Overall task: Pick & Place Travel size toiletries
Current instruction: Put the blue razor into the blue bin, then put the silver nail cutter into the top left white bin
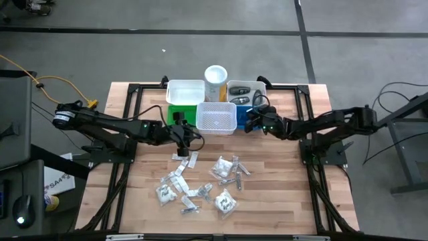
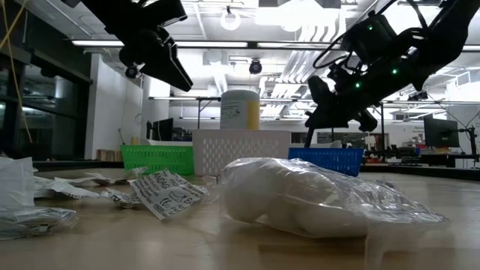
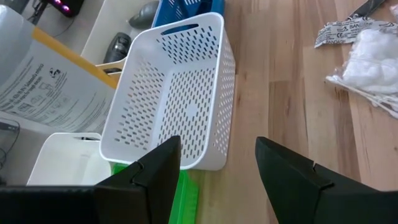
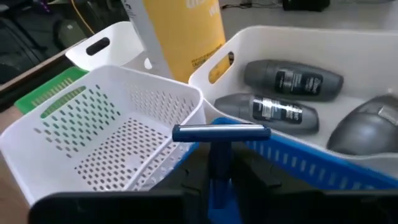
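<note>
Several travel size toiletries lie loose on the wooden table: clear packets with white contents (image 1: 225, 167) (image 2: 300, 199) and printed sachets (image 1: 175, 177) (image 2: 169, 193). Dark grey oval pieces (image 4: 292, 79) lie in the far white bin (image 1: 249, 90). My left gripper (image 1: 186, 136) (image 3: 217, 149) hangs open with nothing between its fingers, near the green bin (image 1: 179, 114) and the white perforated basket (image 3: 174, 106). My right gripper (image 1: 249, 121) (image 4: 219, 171) is shut on a blue razor (image 4: 220, 132), at the blue bin (image 1: 244, 115). My right gripper pinches the razor's blue handle (image 4: 219, 163) between its two fingers, which lie along the handle. The razor's head (image 4: 221, 132) sticks out past the fingertips and lies crosswise. The razor is still low, at the blue bin (image 4: 292, 163).
The bins stand in a cluster at the table's far middle: a white bin (image 1: 185, 90), green bin, white perforated basket (image 1: 217, 118), blue bin and far white bin. A tall white-and-yellow cylinder (image 1: 215, 82) stands behind them. Bare wood lies left and right of the packets.
</note>
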